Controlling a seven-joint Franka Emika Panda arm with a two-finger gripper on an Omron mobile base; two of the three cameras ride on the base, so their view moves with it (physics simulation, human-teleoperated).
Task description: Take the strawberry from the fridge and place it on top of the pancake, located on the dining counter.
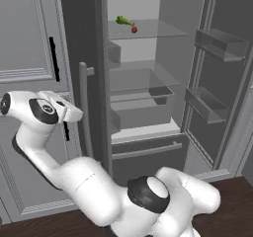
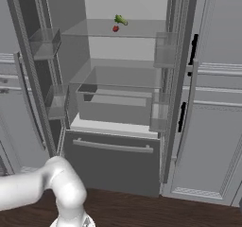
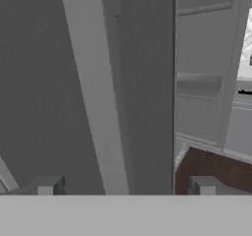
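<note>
We judge the task to be at its opening step: the fridge [image 1: 143, 83] stands with both doors swung wide, and nothing has been taken from it.

Working left to right in the left base view, a pale panelled cabinet [image 1: 29, 43] with a black handle sits at nine o'clock. The robot's hand is low, beside the left door's edge [image 1: 96, 83] and its long pale handle [image 1: 85, 107]. In the hand view the gripper [image 3: 125, 186] has its claw spread wide apart, with nothing between the tips, and it faces that door edge at close range.

The strawberry [image 1: 134, 29] rests on the top glass shelf [image 1: 163, 31], at about twelve o'clock and well above the hand. A longer green vegetable [image 1: 124, 20] lies just beside it, at its ten o'clock. Lower down are a clear drawer [image 1: 143, 107] and, at three o'clock, the right door's bins [image 1: 220, 43].

The next move, in our judgement, calls for raising the arm and swinging it right, around the door edge, into the top compartment. The door edge stands in the way. The vegetable crowds the fruit, so a careless closing could catch the wrong item. The fruit is tiny and may roll.
</note>
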